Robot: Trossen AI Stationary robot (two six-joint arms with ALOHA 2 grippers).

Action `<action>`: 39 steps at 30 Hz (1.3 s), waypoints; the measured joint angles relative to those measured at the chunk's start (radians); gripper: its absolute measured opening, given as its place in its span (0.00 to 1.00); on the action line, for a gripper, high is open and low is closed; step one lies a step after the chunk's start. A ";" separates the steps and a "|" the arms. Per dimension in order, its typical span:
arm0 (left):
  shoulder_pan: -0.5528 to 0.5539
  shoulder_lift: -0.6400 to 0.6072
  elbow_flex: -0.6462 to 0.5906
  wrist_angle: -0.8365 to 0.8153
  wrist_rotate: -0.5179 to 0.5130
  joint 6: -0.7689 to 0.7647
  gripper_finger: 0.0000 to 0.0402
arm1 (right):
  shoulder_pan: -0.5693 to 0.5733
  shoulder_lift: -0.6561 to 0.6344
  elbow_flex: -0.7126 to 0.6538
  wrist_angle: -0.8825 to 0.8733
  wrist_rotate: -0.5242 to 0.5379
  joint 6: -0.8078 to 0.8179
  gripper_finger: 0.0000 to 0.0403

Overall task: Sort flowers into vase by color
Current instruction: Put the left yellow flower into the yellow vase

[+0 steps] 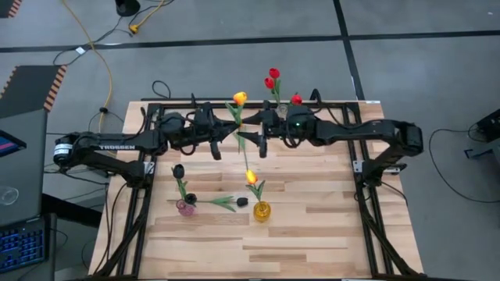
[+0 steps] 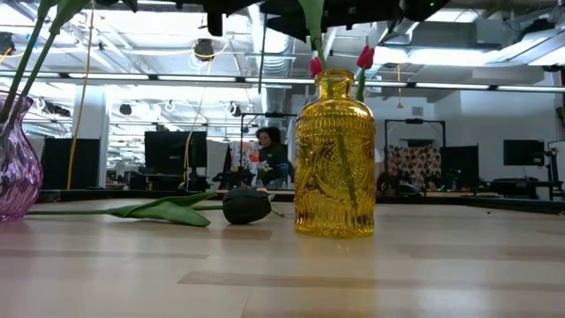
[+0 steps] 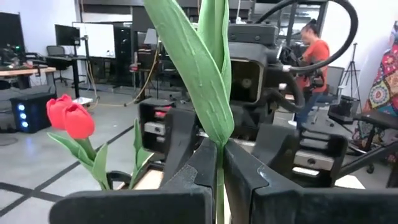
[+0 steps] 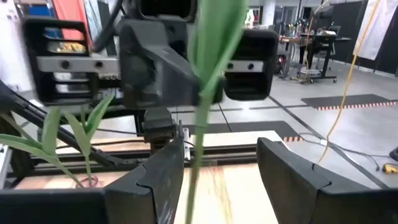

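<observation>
A yellow-orange tulip (image 1: 240, 98) hangs over the table's middle, its stem between my two grippers. My left gripper (image 1: 233, 129) is shut on that stem. My right gripper (image 4: 221, 174) faces it, open, one finger on either side of the stem (image 4: 198, 155); no touch shows. A second yellow tulip (image 1: 251, 177) stands in the yellow vase (image 1: 262, 211). A black tulip (image 1: 179, 170) stands in the pink vase (image 1: 186, 207). Another black tulip (image 2: 245, 206) lies flat on the table between the vases. Red tulips (image 1: 273, 77) stand at the far edge. My left gripper pinches the tulip's stem (image 3: 219, 169) between its two fingers, just below the base of a long leaf (image 3: 199, 68). The fingers come level from the table's left and lie across the stem. The flower stands about upright, lifted clear, its lower end (image 2: 314, 35) well beyond the yellow vase, toward the table's far side.
Bare wood lies toward the table's near edge (image 1: 258, 261). A black frame rail (image 1: 156, 105) runs along the far edge. A person (image 3: 311, 56) sits in the room beyond the table.
</observation>
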 joint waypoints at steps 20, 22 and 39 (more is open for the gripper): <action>-0.008 0.000 0.000 -0.003 -0.007 0.007 0.00 | 0.002 0.010 0.024 -0.009 -0.001 -0.003 0.15; -0.008 0.000 0.000 -0.002 -0.006 0.007 0.01 | 0.003 0.010 0.024 -0.009 -0.001 -0.003 0.11; -0.006 -0.039 0.000 -0.017 -0.006 0.032 0.39 | 0.011 -0.175 0.023 -0.225 0.007 0.008 0.07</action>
